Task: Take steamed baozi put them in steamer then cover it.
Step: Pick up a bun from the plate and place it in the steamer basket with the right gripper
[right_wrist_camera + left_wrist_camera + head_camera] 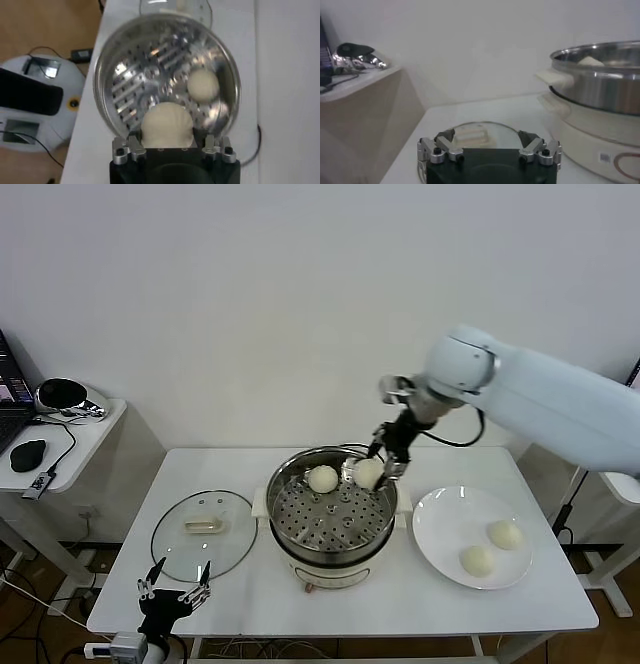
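The steamer (330, 556) stands mid-table with its perforated tray (325, 519) showing. One steamed baozi (322, 479) lies on the tray at the far side. My right gripper (385, 462) is shut on a second baozi (368, 473) and holds it just over the tray's far right part. In the right wrist view that baozi (167, 122) sits between the fingers of the gripper (168, 141), above the tray (140, 75) and beside the lying baozi (202, 85). Two more baozi (505, 534) (476, 560) lie on the white plate (440, 524). My left gripper (175, 592) is open, parked at the table's front left.
The glass lid (205, 546) with a white handle lies flat left of the steamer; it shows just past the left gripper (486, 136) in the left wrist view (470, 131), with the steamer (600, 85) beyond. A side table (60, 434) with a mouse and cables stands far left.
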`<control>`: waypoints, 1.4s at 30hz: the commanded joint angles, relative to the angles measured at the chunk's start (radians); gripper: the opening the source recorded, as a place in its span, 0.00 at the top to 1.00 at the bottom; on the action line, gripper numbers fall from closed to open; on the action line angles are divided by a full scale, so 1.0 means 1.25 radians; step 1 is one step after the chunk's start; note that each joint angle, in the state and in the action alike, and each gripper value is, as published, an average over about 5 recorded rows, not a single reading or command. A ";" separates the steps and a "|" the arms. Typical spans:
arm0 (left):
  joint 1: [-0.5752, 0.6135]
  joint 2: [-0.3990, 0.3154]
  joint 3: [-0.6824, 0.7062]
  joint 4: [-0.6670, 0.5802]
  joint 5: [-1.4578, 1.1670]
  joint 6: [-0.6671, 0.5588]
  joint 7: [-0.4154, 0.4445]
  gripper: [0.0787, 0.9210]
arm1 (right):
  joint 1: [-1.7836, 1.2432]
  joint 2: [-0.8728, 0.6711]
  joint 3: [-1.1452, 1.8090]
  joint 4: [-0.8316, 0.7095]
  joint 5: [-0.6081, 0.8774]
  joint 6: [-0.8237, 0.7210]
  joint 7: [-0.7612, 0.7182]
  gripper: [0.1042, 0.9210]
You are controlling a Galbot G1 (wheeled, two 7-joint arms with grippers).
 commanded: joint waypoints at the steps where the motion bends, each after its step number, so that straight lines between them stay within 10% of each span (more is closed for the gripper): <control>1: 0.006 0.000 -0.006 -0.014 0.001 -0.002 -0.004 0.12 | 0.009 0.202 -0.078 -0.072 0.041 -0.048 0.015 0.35; 35: 0.002 -0.009 0.005 -0.032 -0.016 0.002 -0.001 0.12 | -0.121 0.377 -0.070 -0.273 -0.109 -0.036 0.065 0.35; 42: -0.001 -0.010 0.004 -0.040 -0.018 0.007 0.001 0.12 | -0.109 0.343 -0.042 -0.242 -0.103 -0.042 0.067 0.19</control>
